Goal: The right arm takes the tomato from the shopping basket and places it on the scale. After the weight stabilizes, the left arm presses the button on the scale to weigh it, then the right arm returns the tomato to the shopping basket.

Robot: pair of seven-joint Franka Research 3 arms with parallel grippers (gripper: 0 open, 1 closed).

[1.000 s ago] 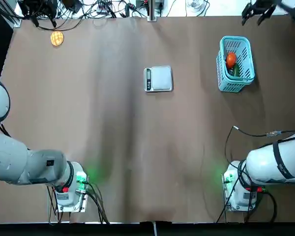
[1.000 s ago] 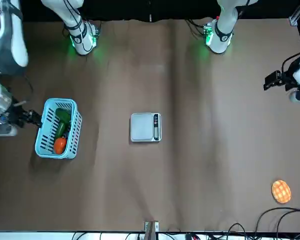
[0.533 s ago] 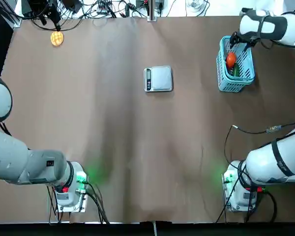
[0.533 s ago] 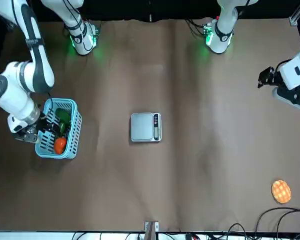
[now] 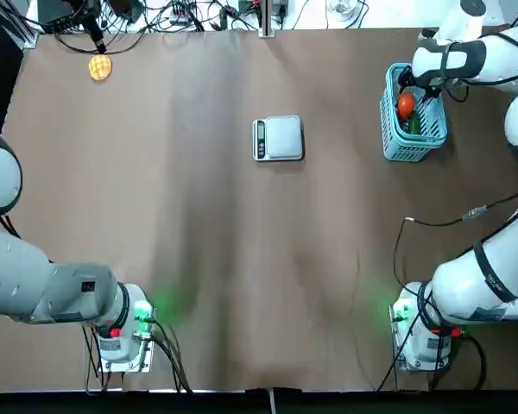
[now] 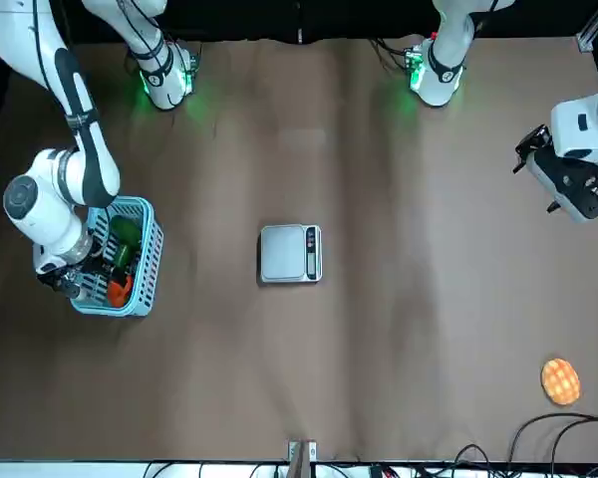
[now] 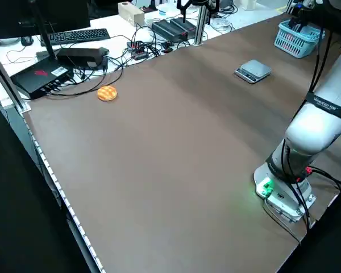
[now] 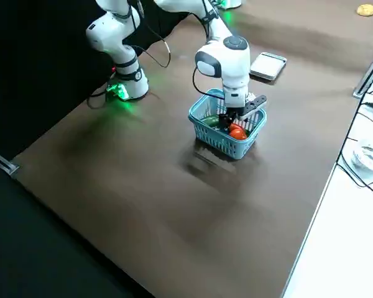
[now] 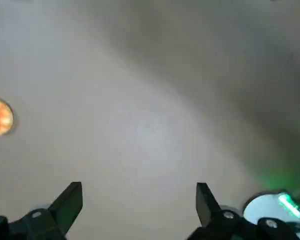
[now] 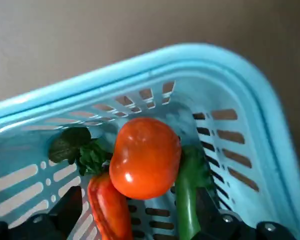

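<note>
Your tomato [image 10: 145,159] sits in the shopping basket [image 5: 414,153], at the right and far part of the table, so the weighing looks to be at its very start. The right gripper [image 10: 140,195] is over the basket, its two fingers spread with nothing between them; you seem to be lining up for the pick. Farther out, toward the middle of the table, the scale [image 5: 283,138] carries nothing. Over at the far left, the left gripper [image 9: 140,190] is held away from the scale, its fingers apart and empty. You have everything left to do: grasp and lift the tomato, set it on the scale, let the reading settle, press the button with the left arm, then return the tomato.

The right wrist view gives you what the top view barely does: a red pepper [image 10: 110,207] and a leafy green [image 10: 82,150] beside the tomato, with a green vegetable [image 10: 189,192] on its other side. Your fingers could catch one of these as they close. The left side view hides the tomato from you, but it shows the scale and the waffle-like item [image 7: 107,93] lying well apart. You get the scale's display strip [image 6: 311,253] clearly in the front view; its reading you can't make out.
</note>
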